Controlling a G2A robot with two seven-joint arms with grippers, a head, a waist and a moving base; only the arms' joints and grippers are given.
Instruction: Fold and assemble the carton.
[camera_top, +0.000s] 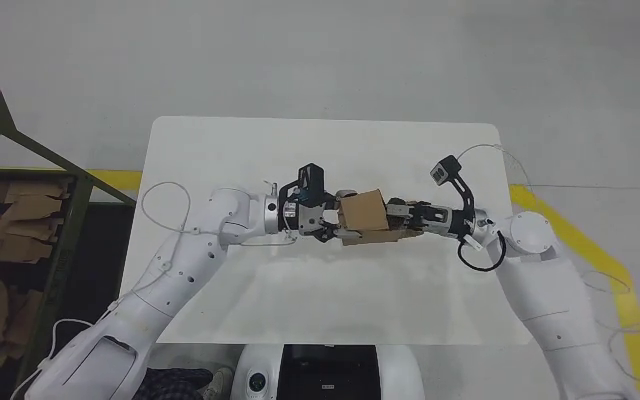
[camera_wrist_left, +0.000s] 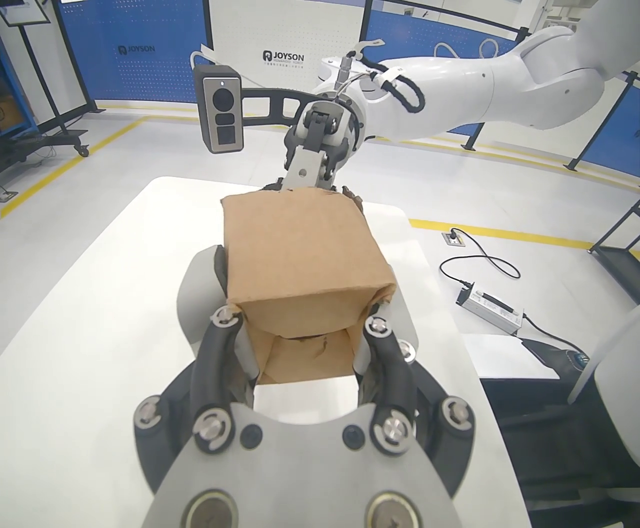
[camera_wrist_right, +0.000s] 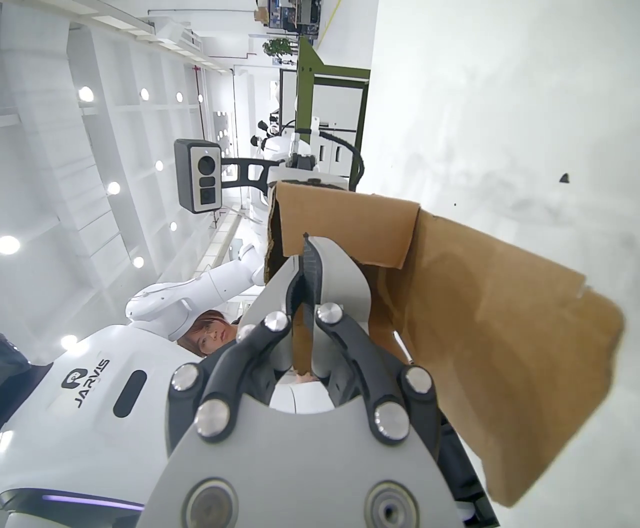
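A brown carton (camera_top: 365, 212) hangs between both grippers above the middle of the white table (camera_top: 300, 300). My left gripper (camera_top: 328, 215) holds its left end. In the left wrist view the carton (camera_wrist_left: 300, 255) sits between the two fingers (camera_wrist_left: 227, 330), which press on its side walls, and its near end stands open with a flap hanging down. My right gripper (camera_top: 400, 217) is at the carton's right end and also appears behind it as the right gripper (camera_wrist_left: 312, 165). In the right wrist view the right gripper (camera_wrist_right: 306, 250) is shut and empty at the carton's open end, and a large loose flap (camera_wrist_right: 500, 340) spreads beside it.
A bin of flat cardboard sheets (camera_top: 30, 215) stands off the table's left side behind a green frame (camera_top: 40, 150). A power brick with its cable (camera_wrist_left: 490, 305) lies on the floor beside the table. The bare tabletop (camera_wrist_left: 75, 325) lies all around the carton.
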